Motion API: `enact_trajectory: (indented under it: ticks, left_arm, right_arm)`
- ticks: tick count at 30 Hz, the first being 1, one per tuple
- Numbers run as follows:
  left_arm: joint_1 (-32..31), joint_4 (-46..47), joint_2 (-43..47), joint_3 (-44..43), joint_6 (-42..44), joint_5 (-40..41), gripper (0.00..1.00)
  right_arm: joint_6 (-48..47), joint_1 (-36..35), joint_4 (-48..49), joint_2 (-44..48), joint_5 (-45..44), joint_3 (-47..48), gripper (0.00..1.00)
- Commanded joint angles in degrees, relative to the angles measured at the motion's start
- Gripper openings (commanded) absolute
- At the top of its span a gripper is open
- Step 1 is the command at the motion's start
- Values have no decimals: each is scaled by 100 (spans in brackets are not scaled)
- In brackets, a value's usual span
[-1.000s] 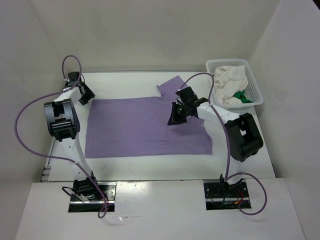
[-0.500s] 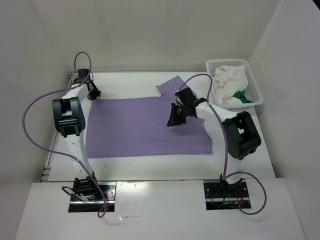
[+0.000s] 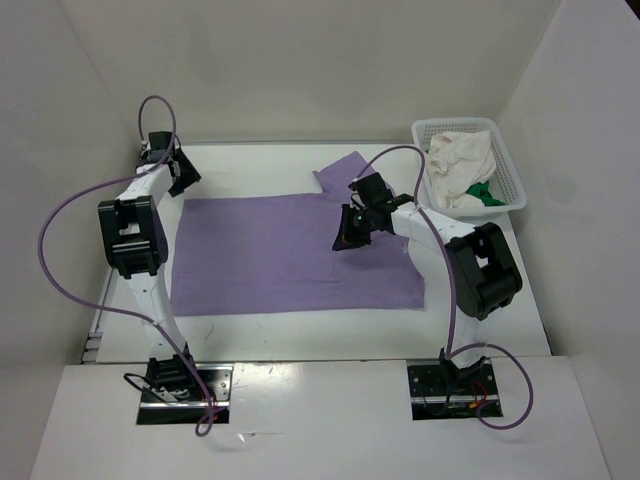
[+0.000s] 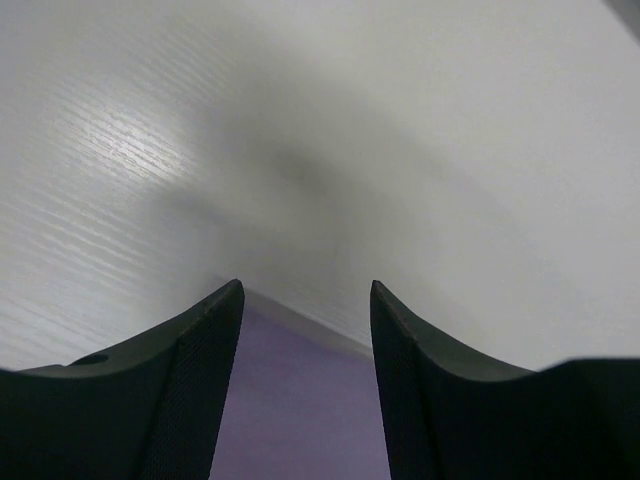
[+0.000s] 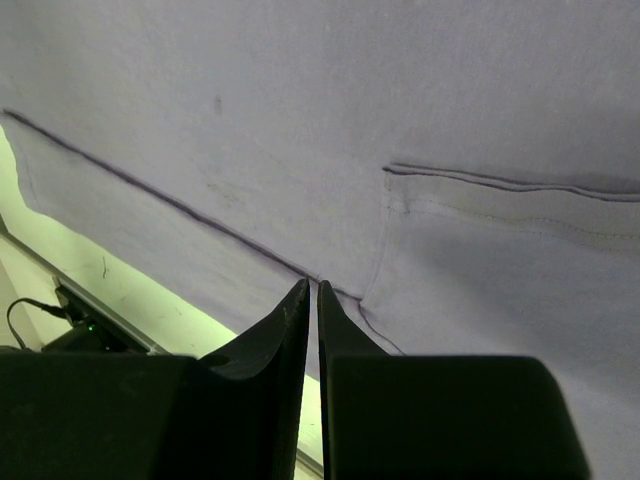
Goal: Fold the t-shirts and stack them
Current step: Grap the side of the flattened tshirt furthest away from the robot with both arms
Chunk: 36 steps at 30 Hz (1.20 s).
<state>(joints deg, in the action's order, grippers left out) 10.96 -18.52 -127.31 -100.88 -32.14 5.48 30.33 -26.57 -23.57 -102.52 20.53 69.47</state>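
The lavender t-shirt (image 3: 290, 255) lies spread flat on the table, one sleeve (image 3: 340, 172) sticking out at the back. My left gripper (image 3: 183, 172) hovers open just beyond the shirt's far left corner. In the left wrist view the left gripper (image 4: 305, 290) holds nothing, and a bit of lavender t-shirt (image 4: 300, 400) shows below the fingers. My right gripper (image 3: 348, 235) rests on the shirt's right half. In the right wrist view the right gripper (image 5: 312, 285) has only a thin slit between its jaws, tips at a seam of the lavender t-shirt (image 5: 300, 120). The cream t-shirt (image 3: 462, 165) and green t-shirt (image 3: 487, 192) lie bunched in the basket.
A white mesh basket (image 3: 455, 125) stands at the back right corner. White walls close in the table at the back and both sides. Purple cables loop above each arm.
The left gripper went to the shirt's far left corner, narrowed, then opened and drew back a little. The right gripper edged slightly left on the shirt.
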Motion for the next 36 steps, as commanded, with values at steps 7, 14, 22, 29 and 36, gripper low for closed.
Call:
enact_trajectory:
  ticks: [7, 14, 22, 29, 36]
  left_arm:
    - [143, 120, 338, 6, 128, 383, 52]
    - [143, 253, 242, 430, 199, 393, 50]
    - [143, 262, 75, 429, 252, 103, 47]
    - [143, 191, 22, 367, 252, 286, 44]
    - [143, 191, -31, 367, 252, 279, 37]
  right_arm:
    - [-80, 29, 125, 4, 205, 154, 13]
    - [-80, 29, 125, -110, 205, 268, 14]
    - [-80, 29, 125, -172, 205, 321, 14]
    - [-80, 29, 125, -277, 153, 514, 14]
    - [-194, 186, 19, -532, 153, 979, 17]
